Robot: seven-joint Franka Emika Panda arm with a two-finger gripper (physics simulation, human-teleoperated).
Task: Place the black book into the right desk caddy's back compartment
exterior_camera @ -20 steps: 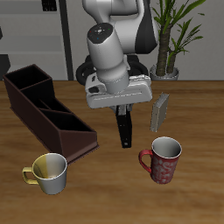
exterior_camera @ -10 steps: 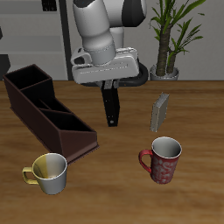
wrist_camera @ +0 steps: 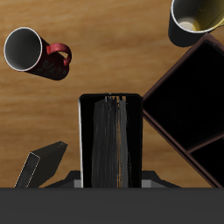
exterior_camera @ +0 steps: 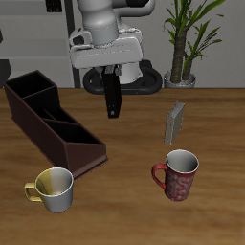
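- The gripper [exterior_camera: 112, 72] hangs in the air above the back half of the table [exterior_camera: 215, 124], about midway along its width, and is clamped on the top end of the black book [exterior_camera: 112, 96].
- The book hangs upright below the fingers, narrow edge toward the front camera, clear of the table top and touching nothing else.
- In the wrist view the book [wrist_camera: 109, 140] fills the middle as a black slab with its page edges showing as a thin pale line down the centre; the fingers themselves show on both sides of it at the bottom of the view.
- The caddy [exterior_camera: 53, 124] lies on the table as a long dark maroon tray set at an angle, one end near the back edge, the other reaching toward the middle of the table; its dividers split it into several open sections.
- The book is beside the caddy and above it, not over any compartment; part of the caddy [wrist_camera: 188, 114] shows close to the book in the wrist view.
- A grey patterned book [exterior_camera: 175, 122] stands upright near the back edge, well apart from the caddy, on the other side of the gripper.
- A red mug [exterior_camera: 177, 175] stands near the front edge, in front of the grey book.
- A yellow-white mug [exterior_camera: 53, 189] stands near the front edge, just in front of the caddy's nearer end.
- A potted plant [exterior_camera: 187, 43] stands behind the back edge.
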